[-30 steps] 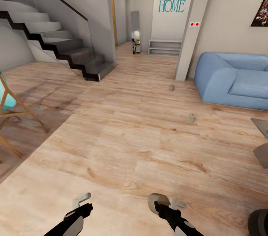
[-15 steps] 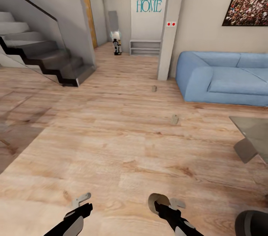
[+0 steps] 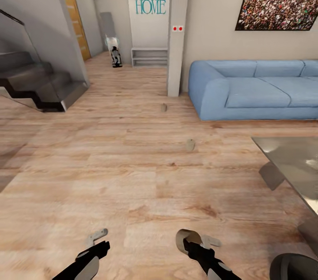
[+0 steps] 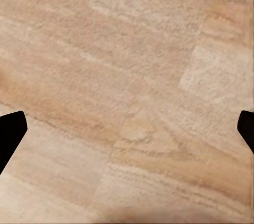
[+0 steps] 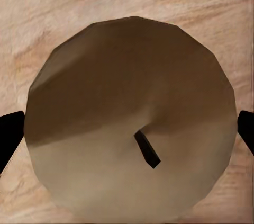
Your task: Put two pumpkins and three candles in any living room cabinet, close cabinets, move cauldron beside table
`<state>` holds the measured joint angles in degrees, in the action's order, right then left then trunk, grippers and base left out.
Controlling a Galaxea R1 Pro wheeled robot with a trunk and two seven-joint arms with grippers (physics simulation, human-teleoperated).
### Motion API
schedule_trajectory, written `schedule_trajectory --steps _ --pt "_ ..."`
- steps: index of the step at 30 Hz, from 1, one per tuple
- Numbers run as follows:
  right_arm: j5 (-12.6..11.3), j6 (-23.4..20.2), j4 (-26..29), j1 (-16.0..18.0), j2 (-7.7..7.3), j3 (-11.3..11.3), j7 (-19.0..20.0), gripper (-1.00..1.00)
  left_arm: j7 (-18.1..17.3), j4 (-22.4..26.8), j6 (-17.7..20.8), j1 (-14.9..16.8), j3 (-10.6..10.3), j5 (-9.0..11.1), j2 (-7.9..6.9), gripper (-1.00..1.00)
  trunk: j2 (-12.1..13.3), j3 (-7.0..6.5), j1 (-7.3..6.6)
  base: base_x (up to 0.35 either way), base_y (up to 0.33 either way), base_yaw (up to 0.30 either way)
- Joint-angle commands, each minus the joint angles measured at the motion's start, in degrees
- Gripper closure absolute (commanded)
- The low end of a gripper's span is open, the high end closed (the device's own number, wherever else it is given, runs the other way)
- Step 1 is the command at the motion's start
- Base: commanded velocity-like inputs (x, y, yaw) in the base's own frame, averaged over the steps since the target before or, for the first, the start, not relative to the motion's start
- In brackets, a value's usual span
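Note:
My right gripper (image 3: 196, 240) is shut on a stubby tan candle (image 3: 183, 238), held low over the wooden floor. In the right wrist view this candle (image 5: 132, 123) spans the gap between the black fingertips (image 5: 10, 139), its dark wick showing. Two more candles stand on the floor ahead, one nearer (image 3: 190, 144) and one farther (image 3: 164, 107) by the pillar. My left gripper (image 3: 98, 239) is open and holds nothing, with bare floor between its fingers (image 4: 10, 134). The glass-topped table (image 3: 289, 158) stands at the right. The black cauldron (image 3: 293, 267) sits at the bottom right corner, beside my right arm.
A blue sofa (image 3: 256, 90) lines the right wall under a large picture. A grey pillar (image 3: 176, 37) stands between sofa and hallway. Dark stairs (image 3: 39, 85) rise at the left. A low shelf (image 3: 149, 56) and a small figure (image 3: 115, 55) stand down the hallway.
The whole view has swung to the right, so stairs, candles and sofa slid left and more of the table came in. Both grippers keep their pose, the right one still holding its candle.

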<state>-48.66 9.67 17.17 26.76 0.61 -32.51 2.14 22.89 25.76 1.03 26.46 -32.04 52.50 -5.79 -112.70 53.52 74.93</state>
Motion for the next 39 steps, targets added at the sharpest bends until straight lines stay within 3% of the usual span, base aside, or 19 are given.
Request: schedule_trajectory --steps 1,39 --pt "-0.56 0.33 -0.12 0.08 0.01 -0.36 0.23 1.0 0.49 0.17 0.11 0.03 -0.48 0.32 -0.09 -1.0 -0.02 0.04 0.03 0.324 0.0 -0.254" --pt "-0.56 0.35 -0.12 0.09 0.01 -0.36 0.23 1.0 0.49 0.17 0.11 0.03 -0.48 0.32 -0.09 -1.0 -0.02 0.04 0.03 0.327 0.0 -0.02"
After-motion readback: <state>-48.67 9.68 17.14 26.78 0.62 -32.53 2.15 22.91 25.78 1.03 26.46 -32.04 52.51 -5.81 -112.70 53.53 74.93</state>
